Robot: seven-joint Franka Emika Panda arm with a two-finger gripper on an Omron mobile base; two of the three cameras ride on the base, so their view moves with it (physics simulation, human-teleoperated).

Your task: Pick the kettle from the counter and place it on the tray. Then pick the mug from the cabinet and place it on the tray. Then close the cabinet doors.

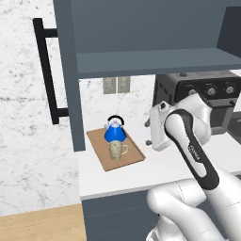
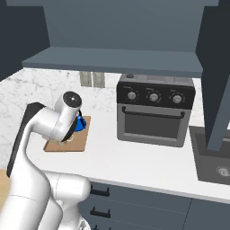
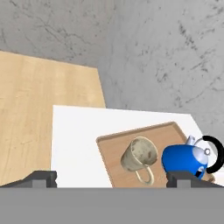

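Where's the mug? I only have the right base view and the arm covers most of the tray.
Observer: On the tray. In the left base view the mug sits just in front of the kettle.
Operator: Upright?
Observer: Yes, its mouth faces up and its handle sticks out to the side, away from the open cabinet door.
Operator: Gripper holding anything?
Observer: No. In the hand view the gripper is open, jaws wide apart with nothing between them, looking down at the mug and kettle.
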